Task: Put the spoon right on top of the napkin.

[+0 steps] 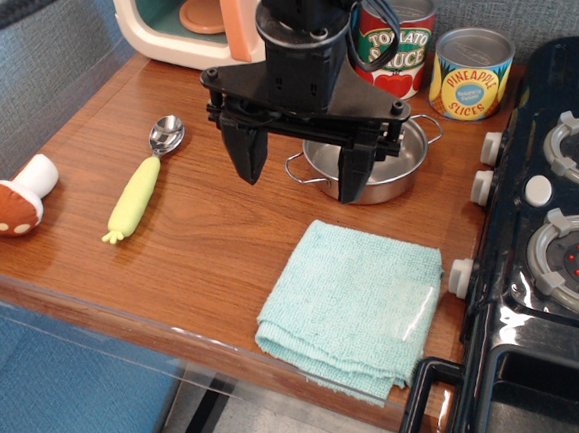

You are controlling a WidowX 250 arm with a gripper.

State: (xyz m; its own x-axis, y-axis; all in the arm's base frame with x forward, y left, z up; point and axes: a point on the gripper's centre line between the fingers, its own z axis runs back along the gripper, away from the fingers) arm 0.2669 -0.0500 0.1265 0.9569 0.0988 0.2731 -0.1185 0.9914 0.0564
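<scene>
The gripper (300, 175) hung wide open and empty above the surface (201, 233). The spoon (143, 179) lay well left of the napkin (355, 307); gripping across its yellow-green handle looked wisest.

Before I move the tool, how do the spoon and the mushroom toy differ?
The spoon is long and slim, with a shiny metal bowl and a yellow-green handle; the mushroom toy is short and stubby, with a brown white-spotted cap and a white stem. The spoon lies nearer the napkin; the mushroom sits by the table's left edge. Both lie flat on the wooden table, untouched.
</scene>
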